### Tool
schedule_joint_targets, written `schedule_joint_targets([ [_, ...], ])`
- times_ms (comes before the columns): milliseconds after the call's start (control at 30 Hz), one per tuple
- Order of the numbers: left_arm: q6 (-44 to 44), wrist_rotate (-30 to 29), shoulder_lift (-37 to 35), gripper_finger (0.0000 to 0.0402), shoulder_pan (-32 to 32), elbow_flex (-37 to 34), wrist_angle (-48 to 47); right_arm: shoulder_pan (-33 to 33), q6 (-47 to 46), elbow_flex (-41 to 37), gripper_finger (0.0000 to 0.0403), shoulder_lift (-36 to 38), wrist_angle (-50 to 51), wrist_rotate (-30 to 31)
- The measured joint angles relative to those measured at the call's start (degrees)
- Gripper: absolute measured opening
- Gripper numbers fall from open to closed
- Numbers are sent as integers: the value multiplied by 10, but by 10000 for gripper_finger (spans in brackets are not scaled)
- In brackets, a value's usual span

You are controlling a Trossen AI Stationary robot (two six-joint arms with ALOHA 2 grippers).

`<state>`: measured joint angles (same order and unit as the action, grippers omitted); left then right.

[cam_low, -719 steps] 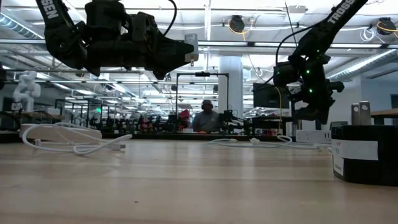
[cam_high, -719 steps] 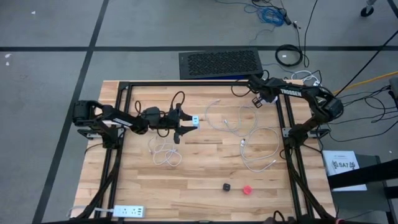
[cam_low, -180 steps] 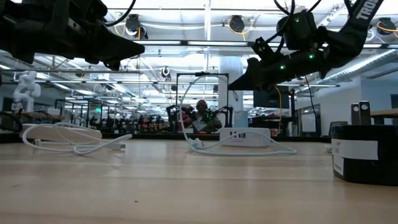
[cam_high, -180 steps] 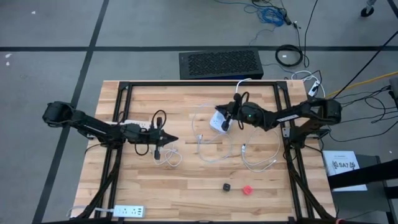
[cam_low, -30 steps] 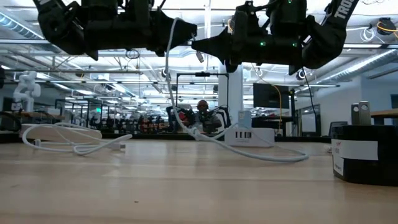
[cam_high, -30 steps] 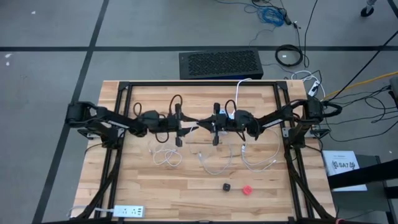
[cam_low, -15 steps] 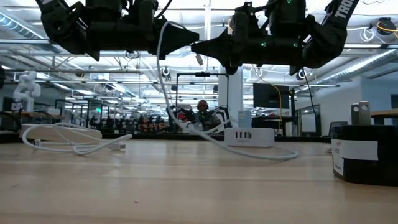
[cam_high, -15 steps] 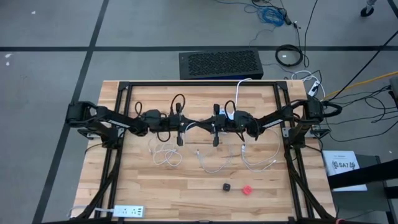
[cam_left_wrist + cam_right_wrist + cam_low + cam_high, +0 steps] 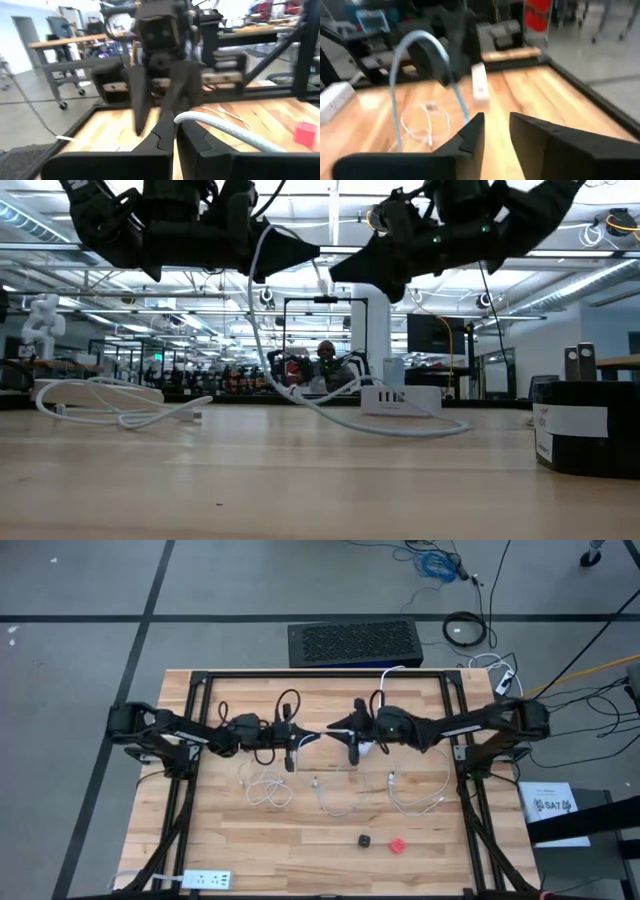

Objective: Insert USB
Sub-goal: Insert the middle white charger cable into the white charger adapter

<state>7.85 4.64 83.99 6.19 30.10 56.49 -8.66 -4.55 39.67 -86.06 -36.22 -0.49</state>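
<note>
USB cable (image 9: 225, 131) is clenched in the left gripper (image 9: 174, 131): fingers pressed together on the white braided cord a little behind its end, held up in the air over the mid table (image 9: 250, 840). From the grip the cord arcs up, then drops in a long loop to the wood, w/ its slack lying toward the front edge. A small pale plug (image 9: 320, 275) looks to stick out past the left fingertips, pointing at the other arm; can't tell its orientation.

Right gripper (image 9: 496, 131) faces the left one, tips close but not touching. Its fingers stand apart w/ nothing between them, so released, holding nothing.

Below and just beside the right arm sits the white charging hub (image 9: 400, 398), flat on the table, ports facing the low camera. Nothing is plugged into it as far as visible.

Progress, my read: pickup is done and the cable sits w/ the left arm, but the insert itself isn't started. The plug is well above the hub, not lined up w/ any port. Left to do: prob. steady or grab the hub w/ the free right gripper, bring plug down level w/ a port, align, push in, let go.

Spare white cables (image 9: 262, 790) lie coiled on the wood, apart from both grippers, not in play.
</note>
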Motion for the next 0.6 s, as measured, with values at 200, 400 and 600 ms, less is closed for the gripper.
schedule_joint_targets([
  [200,0,2,-1,7,2,0,-4,2,-3,83,125,24,221,13],
  [400,2,-28,-1,6,2,0,-22,29,1,161,134,-2,314,37],
  [600,3,-32,-1,6,2,0,-22,47,-12,171,131,-27,320,40],
])
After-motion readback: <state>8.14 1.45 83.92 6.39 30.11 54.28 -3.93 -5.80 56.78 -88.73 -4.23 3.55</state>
